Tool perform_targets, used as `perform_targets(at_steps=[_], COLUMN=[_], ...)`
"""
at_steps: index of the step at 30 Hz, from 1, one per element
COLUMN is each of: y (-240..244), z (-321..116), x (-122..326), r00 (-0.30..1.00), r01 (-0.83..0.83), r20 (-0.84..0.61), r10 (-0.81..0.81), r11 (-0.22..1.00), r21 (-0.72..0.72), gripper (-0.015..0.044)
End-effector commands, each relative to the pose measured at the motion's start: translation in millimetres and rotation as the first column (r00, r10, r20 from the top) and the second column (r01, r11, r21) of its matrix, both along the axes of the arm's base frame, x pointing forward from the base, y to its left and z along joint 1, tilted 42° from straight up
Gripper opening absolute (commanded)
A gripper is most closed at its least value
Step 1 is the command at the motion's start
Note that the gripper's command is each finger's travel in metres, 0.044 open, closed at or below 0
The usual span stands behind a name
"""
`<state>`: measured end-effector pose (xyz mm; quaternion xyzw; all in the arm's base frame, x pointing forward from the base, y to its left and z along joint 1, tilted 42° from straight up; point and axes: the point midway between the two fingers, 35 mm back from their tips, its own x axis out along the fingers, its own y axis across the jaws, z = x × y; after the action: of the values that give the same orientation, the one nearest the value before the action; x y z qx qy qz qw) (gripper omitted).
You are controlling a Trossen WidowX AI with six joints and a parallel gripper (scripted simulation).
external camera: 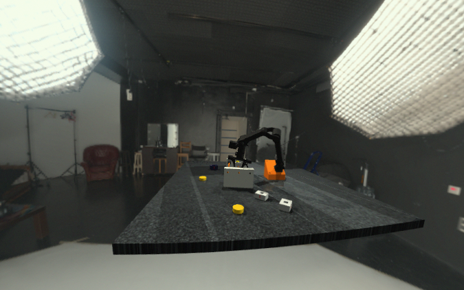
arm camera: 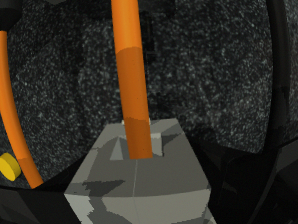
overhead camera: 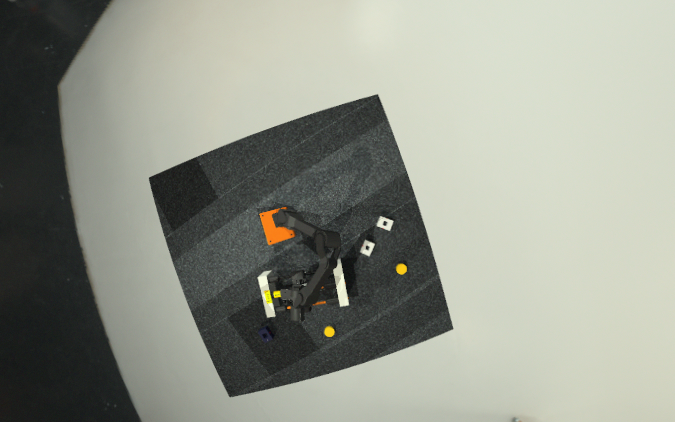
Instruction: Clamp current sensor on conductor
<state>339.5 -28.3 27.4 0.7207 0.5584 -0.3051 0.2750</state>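
Inward from the left edge of the counter [overhead camera: 213, 220] [external camera: 298, 223] [arm camera: 220, 75], seen overhead: gripping the grey sensor [overhead camera: 287, 300] [external camera: 236, 164] [arm camera: 137, 182] round an orange cable [overhead camera: 322, 287] [arm camera: 131, 75] with the end effector [overhead camera: 287, 296] [external camera: 238, 162] [arm camera: 141, 147].

Positioned on dark table [overhead camera: 297, 152]: orange base plate [overhead camera: 270, 235], two white holed blocks [overhead camera: 385, 223], two yellow discs [overhead camera: 401, 268], one dark-blue block [overhead camera: 262, 331].

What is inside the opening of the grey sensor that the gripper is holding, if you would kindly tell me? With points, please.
An orange conductor [arm camera: 132, 90] runs into the opening of the grey sensor [arm camera: 137, 182]. The sensor's body covers the rest, so the latch cannot be seen.
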Motion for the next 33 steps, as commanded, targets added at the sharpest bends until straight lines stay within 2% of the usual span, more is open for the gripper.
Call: perform_targets(at_steps=[1,4,33], y=[0.1,0.1,0.1], z=[0.1,0.1,0.1], x=[-0.4,-0.4,-0.4], r00=[1.000,1.000,1.000], r01=[0.000,0.000,0.000], r20=[-0.002,-0.002,-0.002], r10=[0.000,0.000,0.000], r11=[1.000,1.000,1.000], r21=[0.001,0.001,0.001], gripper=[0.0184,0.0256,0.0256])
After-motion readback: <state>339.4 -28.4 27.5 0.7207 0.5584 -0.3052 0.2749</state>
